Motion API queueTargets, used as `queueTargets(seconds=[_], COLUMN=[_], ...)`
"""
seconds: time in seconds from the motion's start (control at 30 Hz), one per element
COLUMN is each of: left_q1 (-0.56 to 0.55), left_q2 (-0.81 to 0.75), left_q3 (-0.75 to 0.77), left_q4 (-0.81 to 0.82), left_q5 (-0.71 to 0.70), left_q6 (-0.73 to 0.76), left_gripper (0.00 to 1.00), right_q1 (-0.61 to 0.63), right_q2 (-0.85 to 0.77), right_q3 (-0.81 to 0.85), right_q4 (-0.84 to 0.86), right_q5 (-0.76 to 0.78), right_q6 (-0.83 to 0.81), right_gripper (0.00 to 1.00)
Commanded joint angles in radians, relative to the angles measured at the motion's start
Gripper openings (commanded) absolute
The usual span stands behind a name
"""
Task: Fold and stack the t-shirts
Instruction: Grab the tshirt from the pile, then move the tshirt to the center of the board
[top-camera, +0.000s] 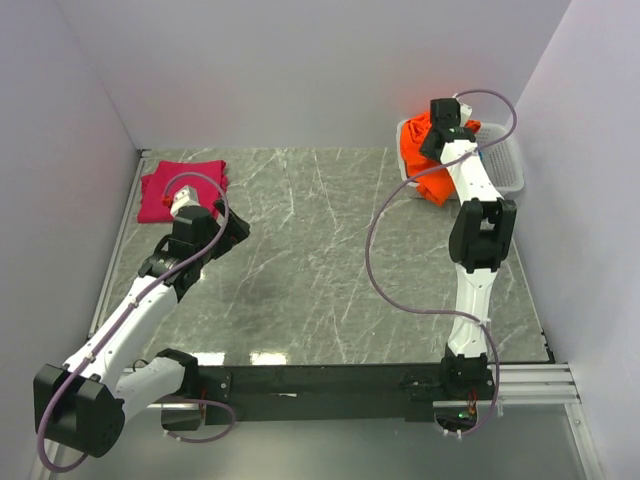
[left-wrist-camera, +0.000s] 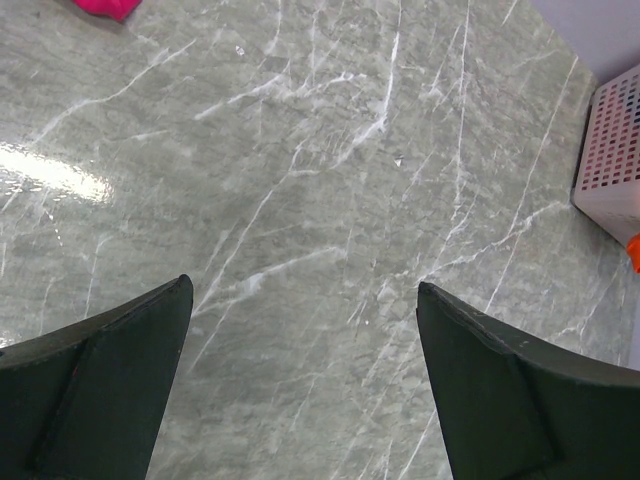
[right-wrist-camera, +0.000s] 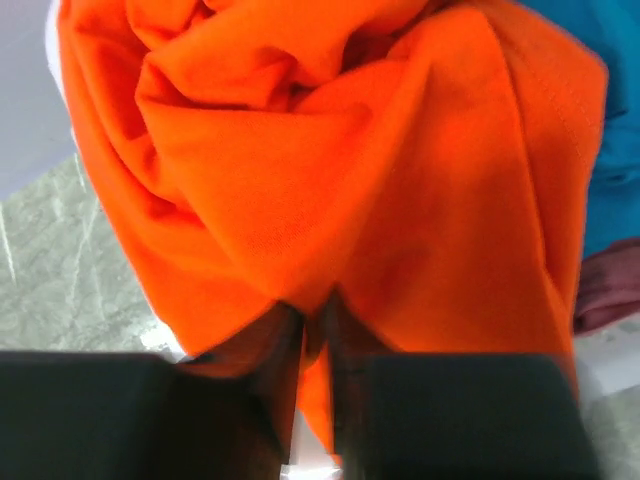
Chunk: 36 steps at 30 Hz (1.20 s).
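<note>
Basket (top-camera: 505, 165) duty for the right claw (right-wrist-camera: 315, 320): its jaws are pinched nearly together on a fold of the orange shirt (right-wrist-camera: 330, 180). Cloth is bunched up right in front of the fingers, with a thin strip trapped between them. Most of that shirt hangs crumpled over the basket's wall below the claw, spilling toward the table (top-camera: 320, 250). My guess is the grip sits on a high ridge of fabric because that's the easiest bit to snag without scooping up anything else.

Teal shirt (right-wrist-camera: 590, 110) sits just past the orange one, off to the claw's right and touching it. So drawing back toward open table looks like the safer way to avoid dragging both out.

Left claw (left-wrist-camera: 305, 300) is wide open with nothing in it, only bare marble between the fingers. It hovers over open table, well apart from the right claw. Pink shirt (top-camera: 180, 185) lies folded flat off to its side near the far corner, not touching it. Reads to me like that one's done and parked as the base of the stack. The left claw probably sits mid-table so it can help spread the orange one once it lands. The right claw only has one small fold, so slipping is the risk I'd watch.
</note>
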Motion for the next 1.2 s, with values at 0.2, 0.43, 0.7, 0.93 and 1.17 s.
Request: queueTargets(seconds=[0.2, 0.43, 0.7, 0.93, 1.17], left_q1=[0.0, 0.0, 0.0, 0.0, 0.0], left_q2=[-0.046, -0.052, -0.085, -0.135, -0.18], left_q3=[0.026, 0.024, -0.006, -0.013, -0.036], left_q4=[-0.007, 0.002, 0.009, -0.05, -0.143], left_q5=[-0.023, 0.007, 0.036, 0.009, -0.1], left_q6=[-0.004, -0.009, -0.023, -0.044, -0.119], left_gripper=[0.99, 0.99, 1.0, 0.99, 0.99], right_q1=[-0.018, 0.029, 0.362, 0.537, 0.519], right_q2=[-0.24, -0.515, -0.733, -0.78, -0.992], right_q3=[0.038, -0.011, -0.021, -0.03, -0.649], right_q4=[0.099, 0.14, 0.14, 0.137, 0.143], right_q5=[-0.026, -0.101, -0.073, -0.288, -0.15], right_q6=[-0.068, -0.144, -0.289, -0.235, -0.134], right_gripper=[0.0, 0.0, 0.0, 0.0, 0.08])
